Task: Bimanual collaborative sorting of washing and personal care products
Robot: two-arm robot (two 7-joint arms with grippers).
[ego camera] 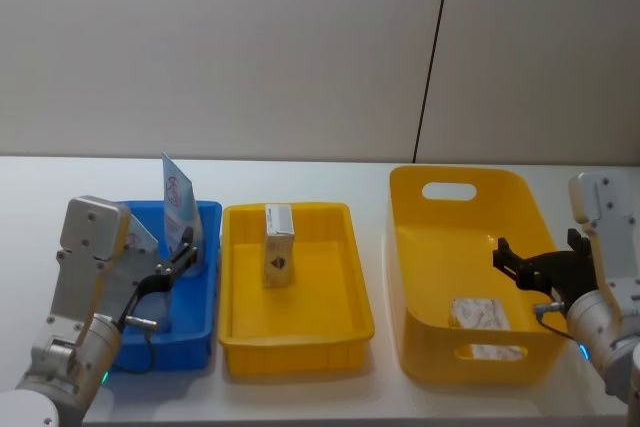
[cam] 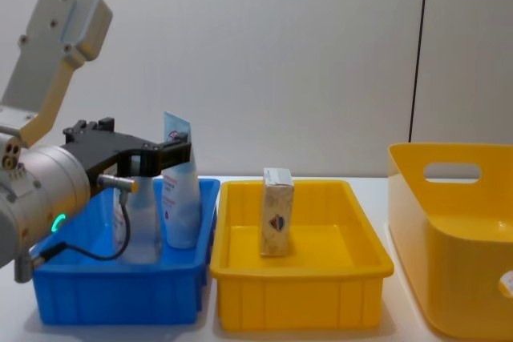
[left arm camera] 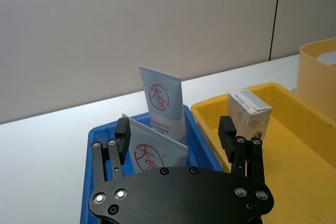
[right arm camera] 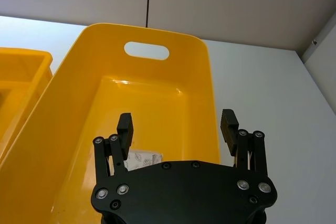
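Note:
Two white-and-light-blue squeeze tubes with red marks are in the blue tray (ego camera: 205, 287): one tube (left arm camera: 163, 103) stands upright, and a second tube (left arm camera: 155, 153) leans in front of it. My left gripper (left arm camera: 175, 132) hangs open and empty over this tray, just short of the tubes; from the head it is the left gripper (ego camera: 183, 252). A tan carton (ego camera: 278, 245) with a white top stands upright in the middle yellow tray (ego camera: 300, 352). My right gripper (right arm camera: 177, 125) is open and empty over the tall yellow tub (right arm camera: 79, 77), where a pale flat packet (ego camera: 476, 313) lies on the floor.
The three containers stand side by side on a white table (ego camera: 40, 182), blue at the left, the shallow yellow tray in the middle, the tub (ego camera: 430, 277) at the right. A plain wall rises behind the table's far edge.

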